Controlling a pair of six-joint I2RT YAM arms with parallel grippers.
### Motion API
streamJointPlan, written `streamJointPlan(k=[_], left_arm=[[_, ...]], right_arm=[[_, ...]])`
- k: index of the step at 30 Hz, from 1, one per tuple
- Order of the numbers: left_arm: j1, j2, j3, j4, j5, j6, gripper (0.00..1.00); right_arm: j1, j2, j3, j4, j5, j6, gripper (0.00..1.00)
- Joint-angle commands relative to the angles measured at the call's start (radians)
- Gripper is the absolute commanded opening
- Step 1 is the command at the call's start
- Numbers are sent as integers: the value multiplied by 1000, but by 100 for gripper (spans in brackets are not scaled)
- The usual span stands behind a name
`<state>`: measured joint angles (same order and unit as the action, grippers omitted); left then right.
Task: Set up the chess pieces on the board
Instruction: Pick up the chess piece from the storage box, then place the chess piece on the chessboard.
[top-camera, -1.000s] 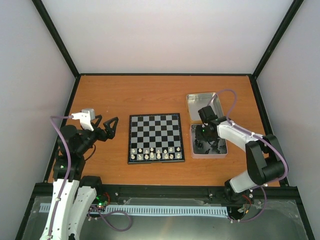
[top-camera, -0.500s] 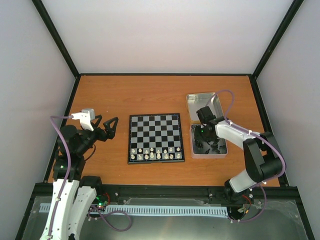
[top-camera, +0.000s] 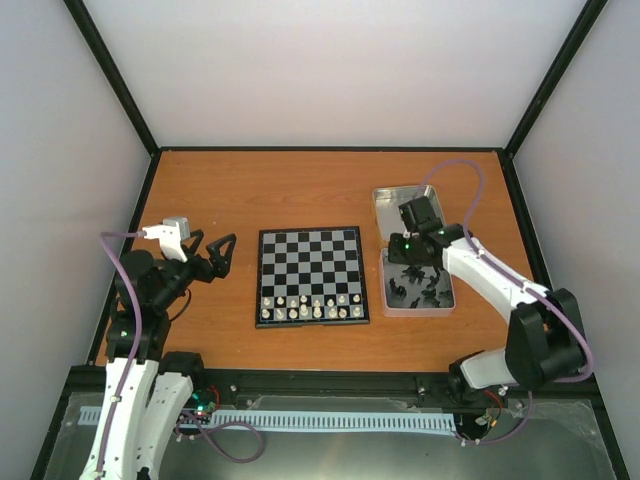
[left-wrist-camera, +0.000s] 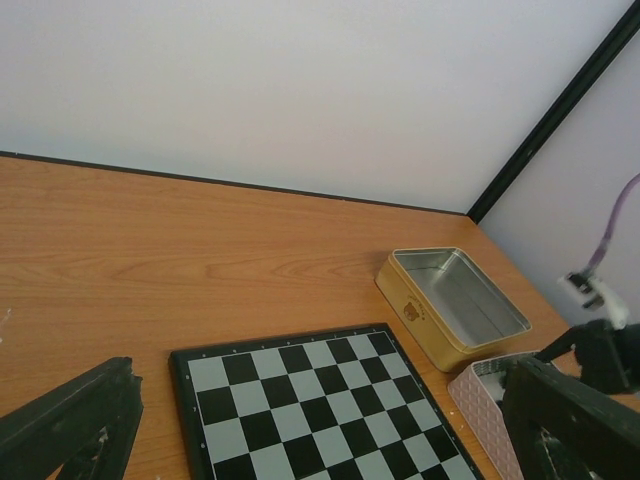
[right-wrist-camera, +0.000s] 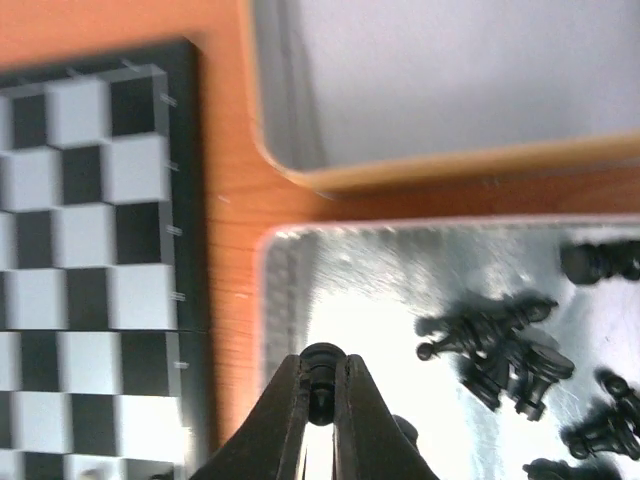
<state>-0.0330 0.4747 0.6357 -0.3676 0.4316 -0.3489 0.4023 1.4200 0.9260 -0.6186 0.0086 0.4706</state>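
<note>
The left gripper (top-camera: 215, 245) hangs over the wooden table (top-camera: 250, 190) to the left of the chessboard (top-camera: 310, 255). Its jaws are spread wide with nothing between them. White pieces (top-camera: 310, 308) stand along the near edge of the chessboard, and the squares beyond them are bare.

To the right of the chessboard sits the near tin (top-camera: 447, 298), and loose black chess pieces (right-wrist-camera: 500, 345) lie on their sides on its silver floor. The right gripper (right-wrist-camera: 320, 395) is above the left part of this tin. Its fingers are pinched tight on one black piece (right-wrist-camera: 321, 362), whose rounded head shows between the tips.

Just beyond the near tin, close to touching it, lies the gold-sided far tin (top-camera: 385, 205).
</note>
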Motion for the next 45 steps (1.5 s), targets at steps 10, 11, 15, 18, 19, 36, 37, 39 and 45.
streamJointPlan(k=[10, 11, 15, 18, 19, 36, 37, 39, 45], left_arm=[[-1, -16, 13, -3, -22, 12, 100], [-1, -15, 12, -5, -23, 13, 100], [-1, -16, 14, -7, -32, 14, 100], [-1, -11, 13, -7, -34, 13, 100], [-1, -9, 13, -8, -35, 13, 100], [-1, 13, 15, -13, -43, 16, 100], [-1, 13, 14, -13, -44, 15, 100], [-1, 14, 15, -14, -43, 15, 100], [-1, 13, 13, -16, -46, 16, 100]], right_arm=[[160, 213, 336, -76, 17, -45, 3], [164, 249, 364, -84, 28, -49, 3], [178, 350, 449, -101, 59, -60, 3], [184, 419, 493, -108, 65, -65, 3], [187, 441, 508, -111, 64, -67, 3], [221, 636, 638, -164, 80, -82, 3], [221, 636, 637, -163, 84, -81, 3], [221, 641, 640, -162, 92, -82, 4], [222, 592, 652, -160, 76, -78, 43]])
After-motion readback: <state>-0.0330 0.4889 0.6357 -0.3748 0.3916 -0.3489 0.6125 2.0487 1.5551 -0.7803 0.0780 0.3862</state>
